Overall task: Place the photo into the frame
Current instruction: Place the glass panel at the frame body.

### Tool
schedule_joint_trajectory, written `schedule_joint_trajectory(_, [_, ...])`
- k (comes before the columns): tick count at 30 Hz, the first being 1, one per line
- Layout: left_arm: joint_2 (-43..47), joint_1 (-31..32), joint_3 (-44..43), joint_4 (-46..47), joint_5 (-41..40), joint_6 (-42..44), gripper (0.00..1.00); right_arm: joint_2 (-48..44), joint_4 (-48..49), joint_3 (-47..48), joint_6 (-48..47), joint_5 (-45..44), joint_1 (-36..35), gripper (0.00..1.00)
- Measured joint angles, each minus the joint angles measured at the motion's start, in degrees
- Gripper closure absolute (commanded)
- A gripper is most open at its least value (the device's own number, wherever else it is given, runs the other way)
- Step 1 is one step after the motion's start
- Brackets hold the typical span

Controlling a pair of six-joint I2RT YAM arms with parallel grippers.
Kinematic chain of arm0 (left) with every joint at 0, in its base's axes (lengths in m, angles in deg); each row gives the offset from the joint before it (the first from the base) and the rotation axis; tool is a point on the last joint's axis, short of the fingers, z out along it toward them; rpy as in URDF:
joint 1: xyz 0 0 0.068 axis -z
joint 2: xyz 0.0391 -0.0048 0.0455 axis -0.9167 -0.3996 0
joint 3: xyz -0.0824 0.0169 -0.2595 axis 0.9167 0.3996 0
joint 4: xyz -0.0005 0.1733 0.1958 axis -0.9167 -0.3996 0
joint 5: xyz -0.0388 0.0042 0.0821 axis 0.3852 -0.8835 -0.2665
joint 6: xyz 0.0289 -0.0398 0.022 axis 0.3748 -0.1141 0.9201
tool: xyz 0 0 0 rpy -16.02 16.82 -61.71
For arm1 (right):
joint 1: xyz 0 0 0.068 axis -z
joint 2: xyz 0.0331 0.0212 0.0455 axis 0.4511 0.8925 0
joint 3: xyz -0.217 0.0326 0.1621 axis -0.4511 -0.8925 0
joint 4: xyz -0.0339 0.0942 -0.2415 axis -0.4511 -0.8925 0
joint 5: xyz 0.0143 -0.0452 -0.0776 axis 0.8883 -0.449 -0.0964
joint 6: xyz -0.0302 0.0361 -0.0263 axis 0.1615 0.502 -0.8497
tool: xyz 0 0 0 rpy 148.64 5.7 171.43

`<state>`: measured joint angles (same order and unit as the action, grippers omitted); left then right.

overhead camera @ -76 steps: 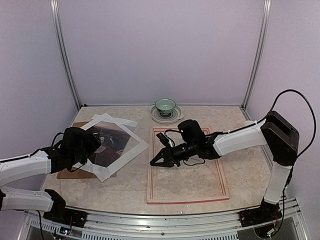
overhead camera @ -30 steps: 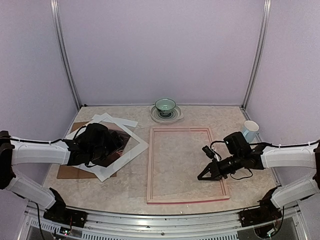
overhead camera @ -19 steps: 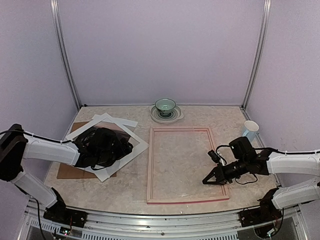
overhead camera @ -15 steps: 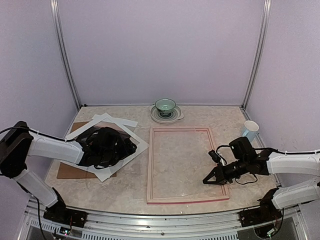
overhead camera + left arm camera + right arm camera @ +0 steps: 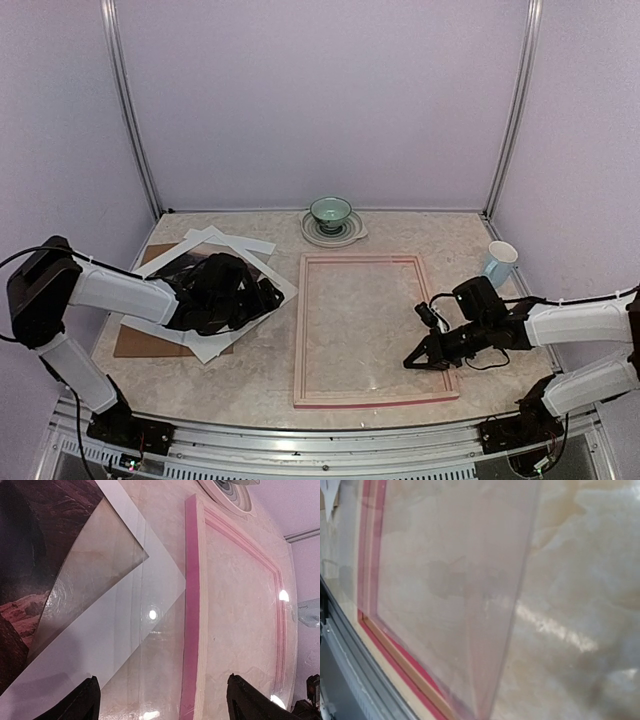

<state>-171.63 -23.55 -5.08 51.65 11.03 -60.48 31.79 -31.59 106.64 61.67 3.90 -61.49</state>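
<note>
The photo (image 5: 30, 540), a dark brown print, lies under the white mat (image 5: 160, 575) at the left, with a clear sheet (image 5: 90, 580) over one corner; my left arm hides most of it from above. The pink frame (image 5: 300, 330) lies flat mid-table, its left rim (image 5: 192, 605) close to my left gripper (image 5: 165, 702). That gripper (image 5: 268, 295) is open and empty above the mat's right edge. My right gripper (image 5: 412, 362) is shut low by the frame's right rim. A clear pane (image 5: 455, 580) runs toward its hidden jaws; whether they pinch it I cannot tell.
A brown backing board (image 5: 135, 345) sticks out from under the mat (image 5: 215, 345) at the left. A green bowl on a saucer (image 5: 331, 212) stands at the back, and a pale cup (image 5: 500, 260) at the right.
My left arm has stretched further right across the mat, its gripper nearing the frame's left rim. The right gripper has settled by the frame's right rim and stayed shut.
</note>
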Motion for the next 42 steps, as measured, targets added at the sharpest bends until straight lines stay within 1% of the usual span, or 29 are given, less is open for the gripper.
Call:
schedule_joint_trajectory(3, [0.1, 0.0, 0.1, 1.2, 0.4, 0.2, 0.17, 1.7, 1.3, 0.0, -0.1, 0.0, 0.0, 1.00])
schedule_joint_trajectory(5, [0.2, 0.0, 0.1, 2.2, 0.9, 0.4, 0.18, 3.0, 2.4, 0.0, -0.2, 0.2, 0.0, 0.98])
schedule_joint_trajectory(7, [0.4, 0.0, 0.1, 3.0, 1.3, 0.5, 0.19, 4.3, 3.4, 0.0, -0.2, 0.4, 0.0, 0.93])
schedule_joint_trajectory(10, [0.4, 0.0, 0.1, 3.3, 1.7, 0.5, 0.19, 6.2, 4.3, 0.0, -0.5, 0.7, 0.0, 0.85])
schedule_joint_trajectory(15, [0.4, 0.0, 0.1, 3.3, 1.8, 0.5, 0.19, 6.6, 5.0, 0.0, -0.6, 1.1, 0.1, 0.71])
schedule_joint_trajectory(20, [0.4, 0.0, 0.1, 3.3, 1.8, 0.5, 0.19, 6.9, 5.5, 0.1, -0.9, 1.5, 0.1, 0.63])
schedule_joint_trajectory(27, [-0.1, 0.0, 0.1, 2.9, 1.8, 0.3, 0.20, 8.3, 6.2, 0.6, -1.2, 1.6, 0.1, 0.56])
schedule_joint_trajectory(30, [-0.1, 0.0, 0.1, 2.5, 1.8, 0.2, 0.20, 9.2, 6.9, 0.9, -1.2, 1.6, 0.1, 0.55])
schedule_joint_trajectory(34, [-0.1, 0.0, 0.1, 2.3, 1.8, 0.3, 0.25, 10.8, 7.8, 1.4, -1.2, 1.6, 0.1, 0.54])
schedule_joint_trajectory(38, [-0.3, 0.0, 0.1, 2.3, 1.8, 0.3, 0.30, 11.6, 8.7, 1.6, -1.2, 1.5, 0.1, 0.49])
schedule_joint_trajectory(42, [-1.4, 0.0, 0.1, 1.9, 1.9, 0.3, 0.36, 12.0, 9.2, 1.7, -0.9, 1.1, 0.1, 0.48])
